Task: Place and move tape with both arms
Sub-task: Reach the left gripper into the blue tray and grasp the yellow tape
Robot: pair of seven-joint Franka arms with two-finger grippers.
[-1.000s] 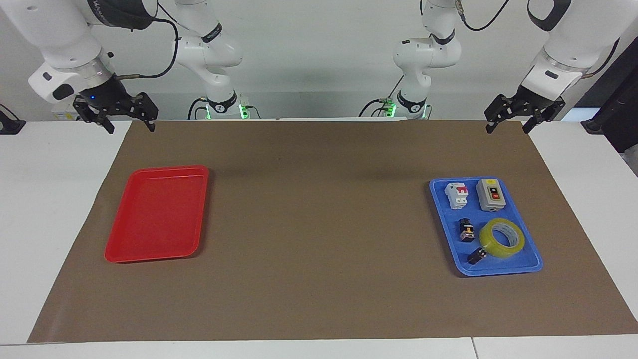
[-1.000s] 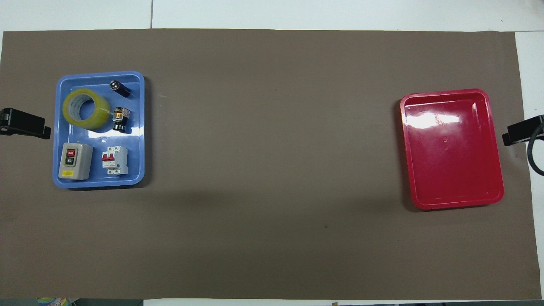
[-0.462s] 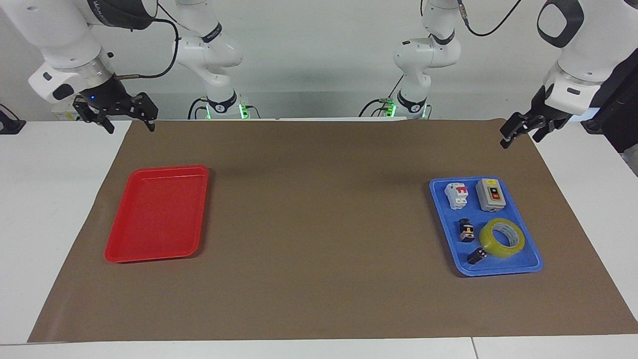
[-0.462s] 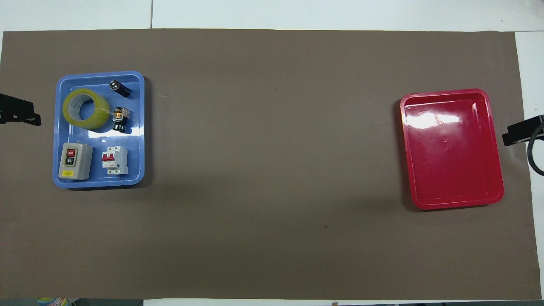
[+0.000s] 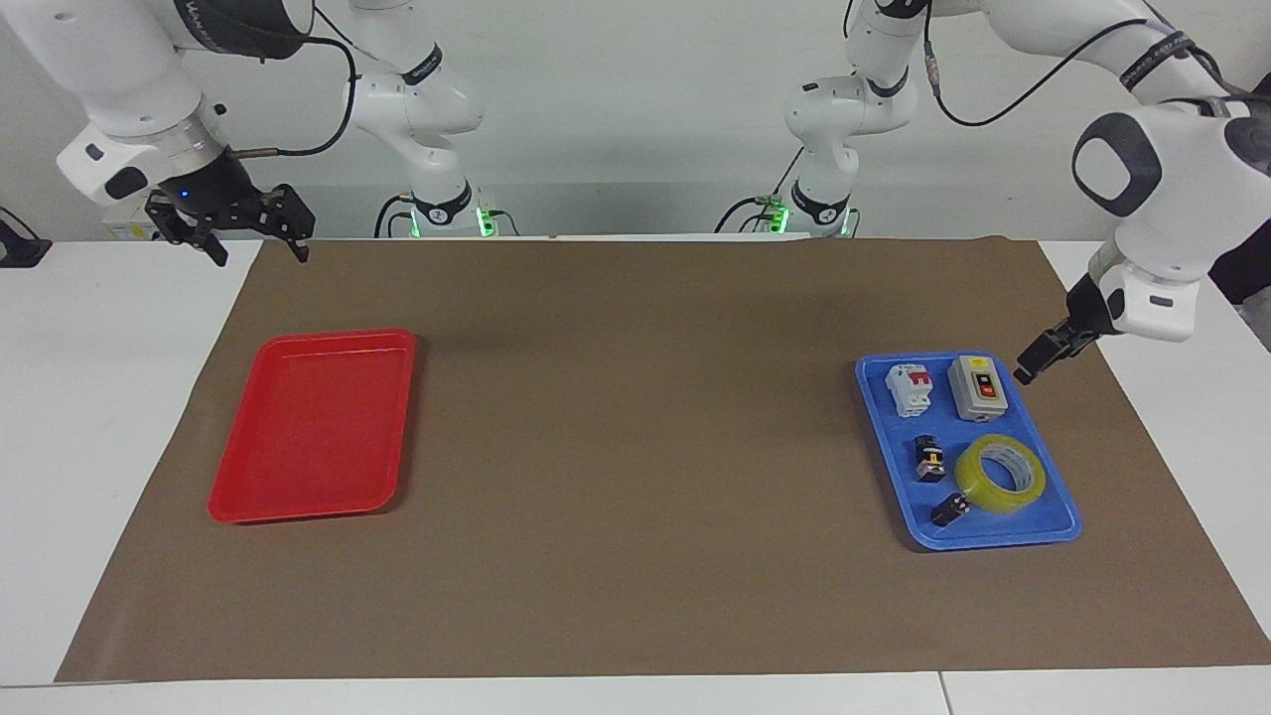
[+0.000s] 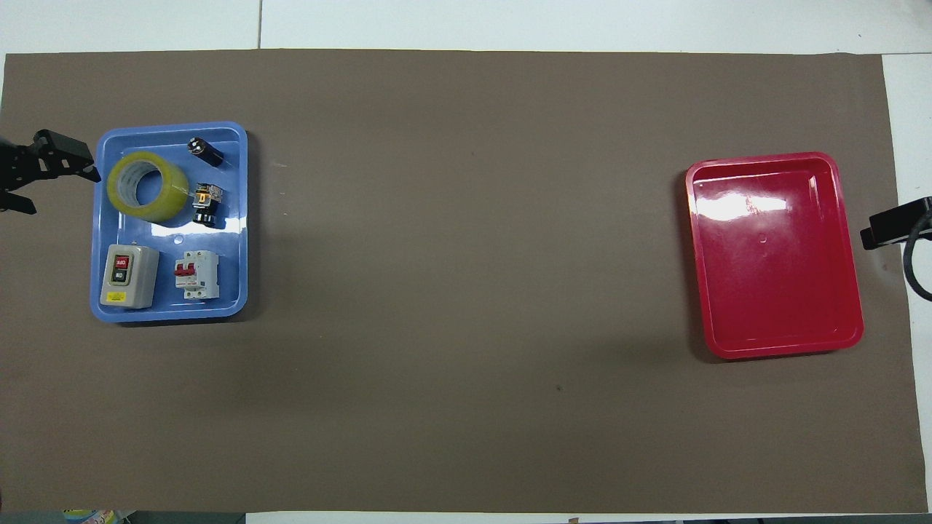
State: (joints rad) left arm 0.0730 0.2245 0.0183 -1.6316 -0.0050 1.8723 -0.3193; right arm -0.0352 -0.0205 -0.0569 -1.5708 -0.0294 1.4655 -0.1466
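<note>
Tape (image 5: pixel 1000 474) lying flat in blue tray (image 5: pixel 1055 533) at the left arm's end of the brown mat (image 5: pixel 635 556), in the tray half farther from the robots, beside a small black push button (image 5: pixel 929 462). Grey switch box (image 5: pixel 979 389) and white breaker (image 5: pixel 912 388) in the nearer half. Left gripper (image 5: pixel 1033 364) raised just beside the tray, fingers apart, holding nothing. Right gripper (image 5: pixel 256 244) waiting above the mat's edge near the red tray (image 5: pixel 223 508), fingers apart, holding nothing.
</note>
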